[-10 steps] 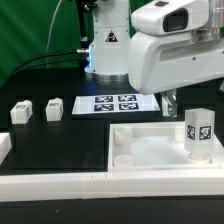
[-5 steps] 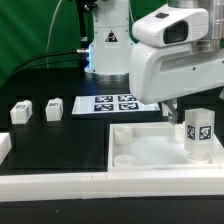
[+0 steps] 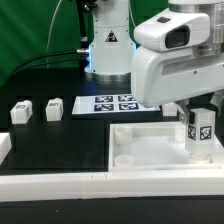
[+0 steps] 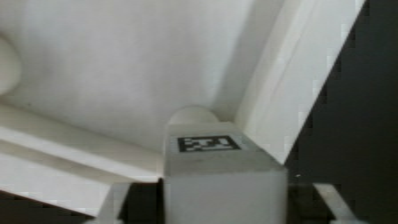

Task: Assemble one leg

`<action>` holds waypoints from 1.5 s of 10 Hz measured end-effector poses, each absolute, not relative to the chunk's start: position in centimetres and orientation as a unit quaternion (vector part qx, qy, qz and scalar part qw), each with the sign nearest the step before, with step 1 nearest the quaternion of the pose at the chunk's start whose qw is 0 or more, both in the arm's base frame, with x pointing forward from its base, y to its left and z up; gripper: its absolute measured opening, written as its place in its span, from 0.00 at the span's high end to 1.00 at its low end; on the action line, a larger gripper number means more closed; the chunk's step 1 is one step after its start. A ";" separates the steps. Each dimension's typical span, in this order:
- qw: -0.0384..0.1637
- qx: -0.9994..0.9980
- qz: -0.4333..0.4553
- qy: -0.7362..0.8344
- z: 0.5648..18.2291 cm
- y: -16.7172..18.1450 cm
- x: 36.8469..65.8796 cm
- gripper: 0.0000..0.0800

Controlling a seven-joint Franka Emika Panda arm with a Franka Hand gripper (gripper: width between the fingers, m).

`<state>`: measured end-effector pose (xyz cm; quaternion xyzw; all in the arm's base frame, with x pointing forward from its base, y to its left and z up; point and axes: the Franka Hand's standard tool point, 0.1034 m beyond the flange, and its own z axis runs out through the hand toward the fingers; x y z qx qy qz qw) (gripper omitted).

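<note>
Place: pretty clearly a robotics lab
Giveaways: robot base (image 3: 107, 45) at 12 o'clock, marker board (image 3: 113, 103) on black tabletop (image 3: 50, 150), green backdrop (image 3: 30, 30)

Item: one white arm (image 3: 108, 45), standing at the back and reaching forward toward the exterior view's right. Bulky wrist (image 3: 168, 65) is tilting downward. Gripper (image 3: 195, 111) is pointing straight down, jaws standing apart; grip unclear.

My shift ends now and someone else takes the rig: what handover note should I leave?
Gripper: low over the top of the leg; gripping or not, cannot tell.
Leg: upright in the corner of the tray on the exterior view's right.
Done: leg stands in that corner.
Left: twist the leg to screw it in, then release and lift clear.
</note>
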<state>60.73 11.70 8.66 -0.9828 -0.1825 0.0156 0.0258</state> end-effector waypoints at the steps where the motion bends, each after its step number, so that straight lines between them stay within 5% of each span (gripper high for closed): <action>1: 0.026 -0.983 0.015 -0.182 8.7 11.6 60.8 0.63; 5: 0.026 -0.991 0.017 -0.129 8.7 11.7 60.8 0.63; 15: 0.037 -0.910 0.023 0.412 8.7 12.6 61.1 0.63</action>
